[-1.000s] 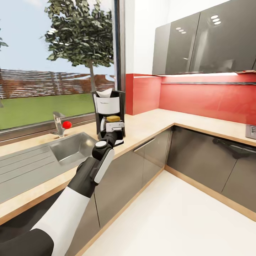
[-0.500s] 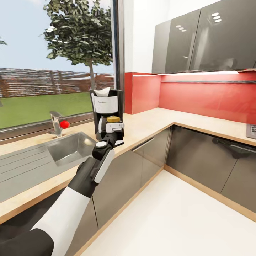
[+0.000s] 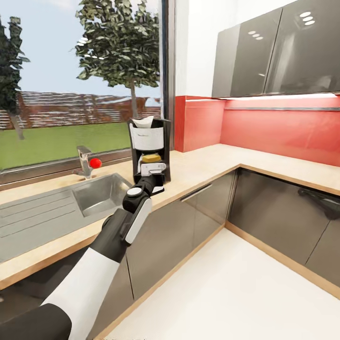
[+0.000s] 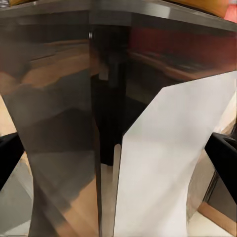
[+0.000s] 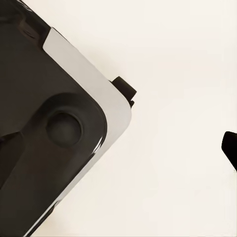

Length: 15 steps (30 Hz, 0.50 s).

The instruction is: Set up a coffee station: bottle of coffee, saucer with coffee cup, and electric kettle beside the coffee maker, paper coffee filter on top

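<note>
Head view at centre frame: left pincer (image 3: 152,171) is carrying the bottle of coffee (image 3: 150,158), clamped narrow around it, before the coffee maker (image 3: 149,144) already topped with its paper coffee filter (image 3: 143,122) on the desk (image 3: 198,164); saucer, cup and kettle are awaiting.

Only small dark script on the white front panel of the black-framed drip coffee maker (image 3: 148,150), at twelve o'clock from centre; too small to read.
</note>
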Available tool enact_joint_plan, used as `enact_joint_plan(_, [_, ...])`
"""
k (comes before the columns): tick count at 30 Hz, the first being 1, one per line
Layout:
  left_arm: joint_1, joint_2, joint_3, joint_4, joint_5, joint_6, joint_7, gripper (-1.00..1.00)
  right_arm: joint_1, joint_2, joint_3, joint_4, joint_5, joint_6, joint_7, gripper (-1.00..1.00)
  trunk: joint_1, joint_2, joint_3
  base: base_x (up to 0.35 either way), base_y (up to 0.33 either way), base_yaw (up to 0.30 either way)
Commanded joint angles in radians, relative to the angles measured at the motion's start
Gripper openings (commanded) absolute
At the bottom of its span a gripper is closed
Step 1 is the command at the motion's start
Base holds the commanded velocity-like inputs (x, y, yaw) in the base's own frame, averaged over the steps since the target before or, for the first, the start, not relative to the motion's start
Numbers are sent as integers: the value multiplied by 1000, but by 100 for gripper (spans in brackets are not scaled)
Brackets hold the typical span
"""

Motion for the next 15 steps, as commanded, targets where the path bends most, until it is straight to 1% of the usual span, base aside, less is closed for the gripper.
enact_joint_plan(1, [-1, 0, -2, -1, 9, 2, 9, -100, -1, 0, 5, 3, 0, -7, 0, 100, 0, -1, -1, 0, -5, 165])
enact_joint_plan(8, [-1, 0, -2, -3, 9, 2, 10, -100, -1, 0, 5, 3, 0, -7, 1, 100, 0, -1, -1, 1, -1, 21])
enact_joint_plan(15, [-1, 0, -1, 3, 8, 1, 10, -100, -1, 0, 6, 3, 0, -7, 1, 100, 0, -1, -1, 47, 0, 2])
